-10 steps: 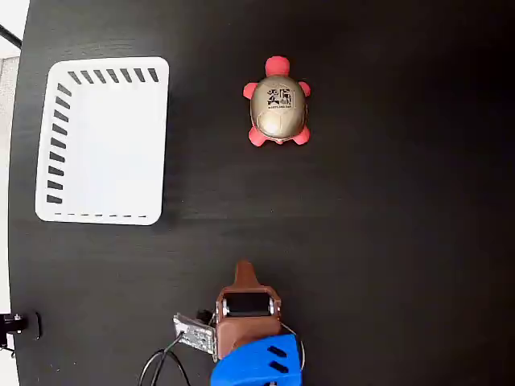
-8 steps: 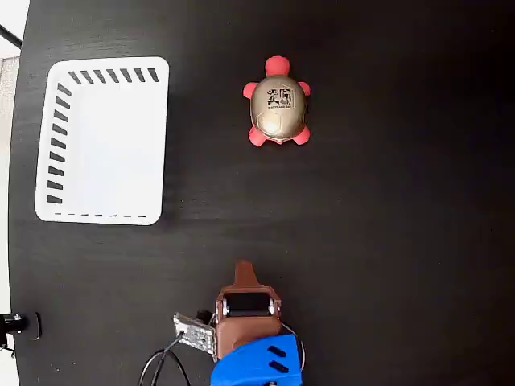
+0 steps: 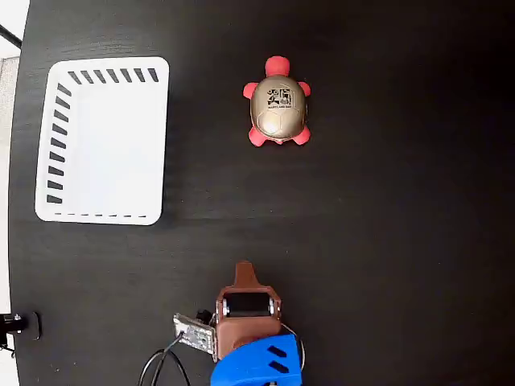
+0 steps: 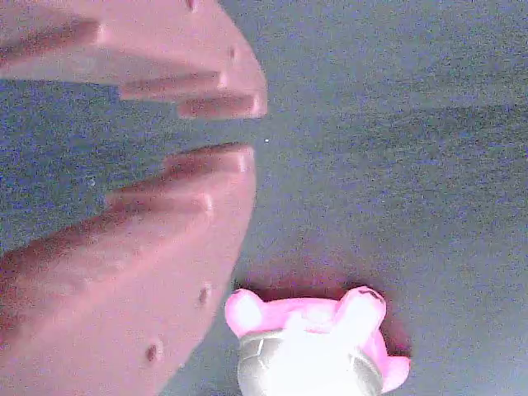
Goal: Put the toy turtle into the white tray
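Observation:
The toy turtle [image 3: 278, 102] sits on the black table in the upper middle of the fixed view, with a gold shell, black marks, and a pink-red head pointing to the top. The white tray [image 3: 50, 137] stands at the upper left, with nothing inside it. My gripper [image 3: 244, 267] is low in the middle, well below the turtle and to the right of the tray. In the wrist view the gripper [image 4: 254, 130] has its brown fingers nearly together with nothing between them. The turtle [image 4: 309, 346] shows at the bottom edge there, overexposed.
The blue and brown arm [image 3: 256, 354] with its cables [image 3: 165, 362] fills the bottom middle. The black table's left edge [image 3: 18, 241] runs close beside the tray. A small black clamp [image 3: 16, 324] sits at the lower left edge.

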Controlling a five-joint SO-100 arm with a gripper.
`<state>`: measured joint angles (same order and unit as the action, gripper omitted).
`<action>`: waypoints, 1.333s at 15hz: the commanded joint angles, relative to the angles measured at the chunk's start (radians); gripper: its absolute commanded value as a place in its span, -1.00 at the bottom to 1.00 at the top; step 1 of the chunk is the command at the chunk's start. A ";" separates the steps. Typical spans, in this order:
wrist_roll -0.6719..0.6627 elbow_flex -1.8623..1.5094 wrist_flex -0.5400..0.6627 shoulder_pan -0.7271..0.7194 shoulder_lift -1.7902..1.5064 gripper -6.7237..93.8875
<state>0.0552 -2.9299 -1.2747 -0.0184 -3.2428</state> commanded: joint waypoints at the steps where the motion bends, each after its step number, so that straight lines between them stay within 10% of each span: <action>1: 0.012 0.011 0.017 -0.012 -0.008 -0.86; 11: -0.002 0.011 0.032 -0.046 0.012 -0.86; 15: 0.040 0.124 0.336 0.008 0.390 -0.86; 20: 0.173 0.588 0.341 0.069 0.939 -0.86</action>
<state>0.1825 -2.5525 -0.9112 0.0291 -2.4283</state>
